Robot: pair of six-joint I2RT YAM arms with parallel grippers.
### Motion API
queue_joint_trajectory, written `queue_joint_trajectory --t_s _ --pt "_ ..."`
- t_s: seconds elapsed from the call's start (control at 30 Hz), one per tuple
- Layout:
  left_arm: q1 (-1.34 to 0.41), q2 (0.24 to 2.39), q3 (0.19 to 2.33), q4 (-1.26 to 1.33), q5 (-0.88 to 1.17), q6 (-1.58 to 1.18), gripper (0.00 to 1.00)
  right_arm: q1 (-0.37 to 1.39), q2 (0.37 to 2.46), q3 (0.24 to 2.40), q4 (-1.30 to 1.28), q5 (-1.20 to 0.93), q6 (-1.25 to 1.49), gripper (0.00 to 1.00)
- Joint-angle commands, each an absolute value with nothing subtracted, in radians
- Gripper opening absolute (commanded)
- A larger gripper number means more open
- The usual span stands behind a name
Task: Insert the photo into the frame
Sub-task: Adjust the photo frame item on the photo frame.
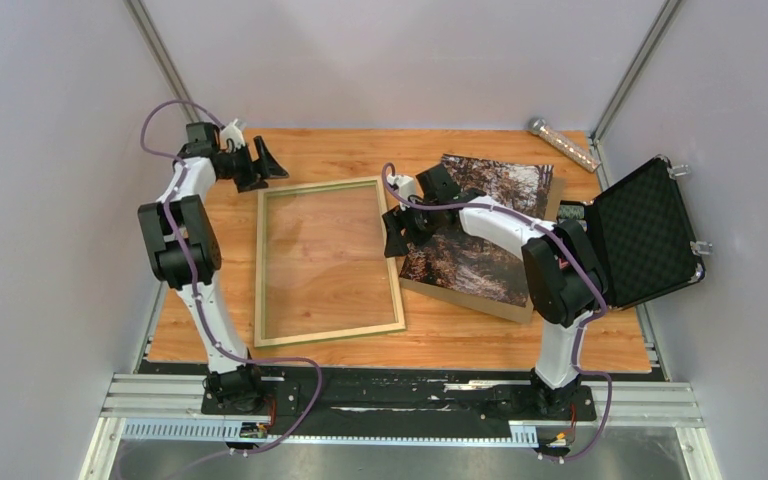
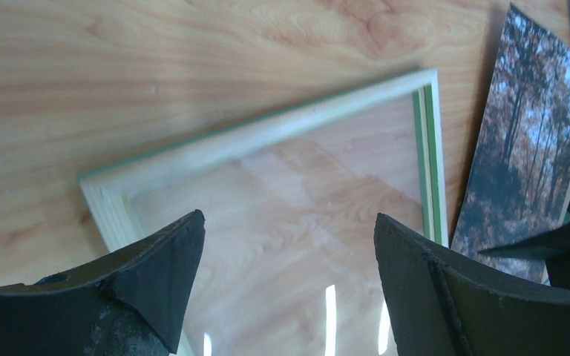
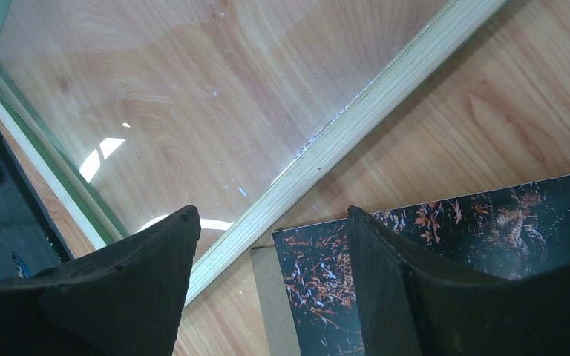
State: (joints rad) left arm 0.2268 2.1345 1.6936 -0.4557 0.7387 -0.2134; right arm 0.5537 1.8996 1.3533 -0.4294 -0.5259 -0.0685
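Observation:
The frame [image 1: 259, 262] lies flat left of centre, pale wood back up, glass inside its rails. The photo [image 1: 485, 225], an autumn forest print, lies picture up to its right on a brown backing board [image 1: 465, 298]. My left gripper [image 1: 265, 165] hangs open above the frame's far left corner; in the left wrist view the gripper [image 2: 288, 217] is over the glass, with the frame's rail [image 2: 267, 137] and the photo [image 2: 527, 148] beyond. My right gripper [image 1: 400, 232] is open over the photo's left corner [image 3: 475, 230], its fingers [image 3: 271, 211] straddling the gap beside the frame's right rail [image 3: 356, 126].
An open black case [image 1: 650, 235] with foam lining stands at the table's right edge, close to the photo. A silvery tube [image 1: 563, 145] lies at the back right. A strip of the backing board [image 3: 274, 297] sticks out past the photo's corner. Grey walls enclose the table.

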Motion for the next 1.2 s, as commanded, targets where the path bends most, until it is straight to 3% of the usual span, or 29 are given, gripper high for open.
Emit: queue_joint_trajectory --t_s 0.0,0.23,0.5,0.93,1.17 --pt "0.258 1.963 1.651 -0.651 0.722 -0.047 0.92 0.571 1.884 1.349 -0.418 -0.537 -0.069 0.7" --pt "0.264 1.769 1.48 -0.918 0.636 0.177 0.92 0.616 1.88 1.333 -0.426 -0.485 -0.079 0.7" --pt "0.264 1.63 1.29 -0.989 0.564 0.252 0.91 0.66 1.89 1.327 -0.428 -0.431 -0.076 0.7" --pt "0.276 1.578 1.213 -1.201 0.51 0.429 0.89 0.73 1.919 1.377 -0.428 -0.388 -0.108 0.7" --pt "0.276 1.675 1.253 -1.257 0.469 0.489 0.89 0.752 1.947 1.413 -0.428 -0.341 -0.131 0.7"
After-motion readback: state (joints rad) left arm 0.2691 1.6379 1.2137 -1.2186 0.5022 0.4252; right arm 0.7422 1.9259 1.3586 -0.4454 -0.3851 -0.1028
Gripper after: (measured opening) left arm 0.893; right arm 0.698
